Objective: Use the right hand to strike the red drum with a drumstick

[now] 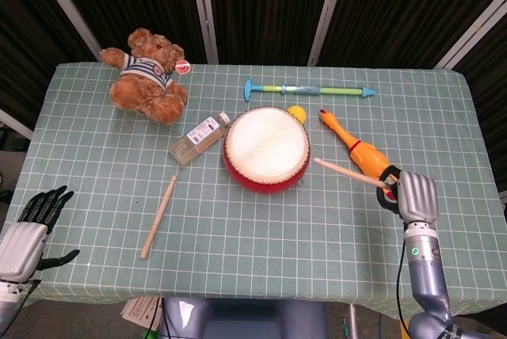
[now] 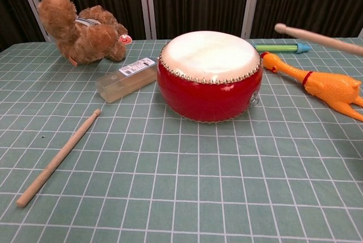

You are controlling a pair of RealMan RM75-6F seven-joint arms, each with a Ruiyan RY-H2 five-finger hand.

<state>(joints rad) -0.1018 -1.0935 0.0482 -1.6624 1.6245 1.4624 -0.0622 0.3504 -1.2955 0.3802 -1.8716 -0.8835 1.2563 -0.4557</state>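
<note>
I start at the left edge of the tabletop. My left hand hangs off the near-left corner with its fingers spread, holding nothing; it is well apart from the work. A spare drumstick lies flat near the front left, and a clear bottle lies just beside the red drum on its left.

The red drum sits mid-tabletop. Risk: a shallow swing could catch the rim and glance off, or slide the drum toward the bottle.

To the right, my right hand has its fingers wrapped around the butt of the drumstick, tip raised and aimed at the drum. The rubber chicken lies beside the stick; a wide stroke could hit it. My right hand is near the right edge, with open room above and to its right.
</note>
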